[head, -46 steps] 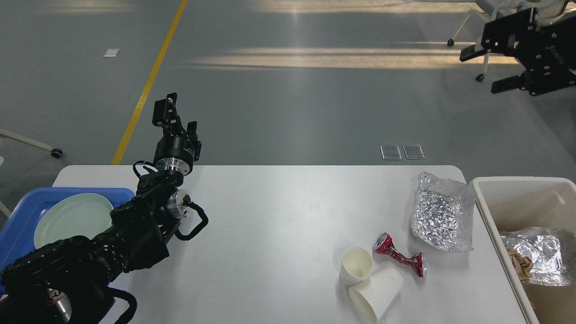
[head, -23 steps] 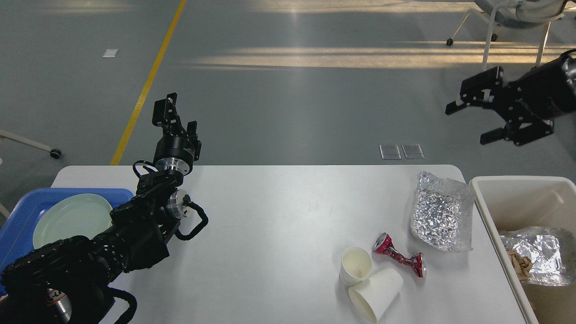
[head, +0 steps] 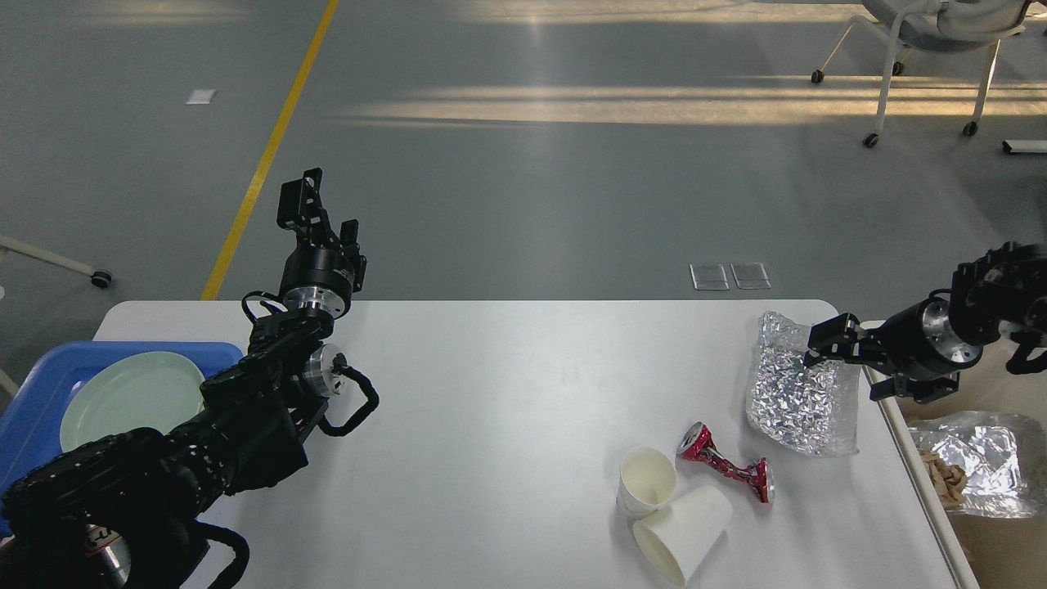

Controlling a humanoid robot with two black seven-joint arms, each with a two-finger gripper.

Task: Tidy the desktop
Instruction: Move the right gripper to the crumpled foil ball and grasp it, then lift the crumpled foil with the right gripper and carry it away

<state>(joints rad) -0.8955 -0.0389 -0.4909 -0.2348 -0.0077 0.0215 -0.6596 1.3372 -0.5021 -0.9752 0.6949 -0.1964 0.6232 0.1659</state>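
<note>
Two black arms are shown above the desktop, a wide white tabletop that fills the lower half of the head view. The left gripper is raised over the far left corner, its fingers seen wide apart and nothing held between them. The right gripper is held low over the far right corner, above a crumpled silver foil bag; whether its fingers touch the bag, or how widely they are parted, cannot be told. A crushed red can is seen lying just beside the bag's near edge, and two white paper cups are seen touching near the near edge, one on its side. A blue tray with a pale green plate is set at the left edge, and a cream bin at the right edge.
</note>
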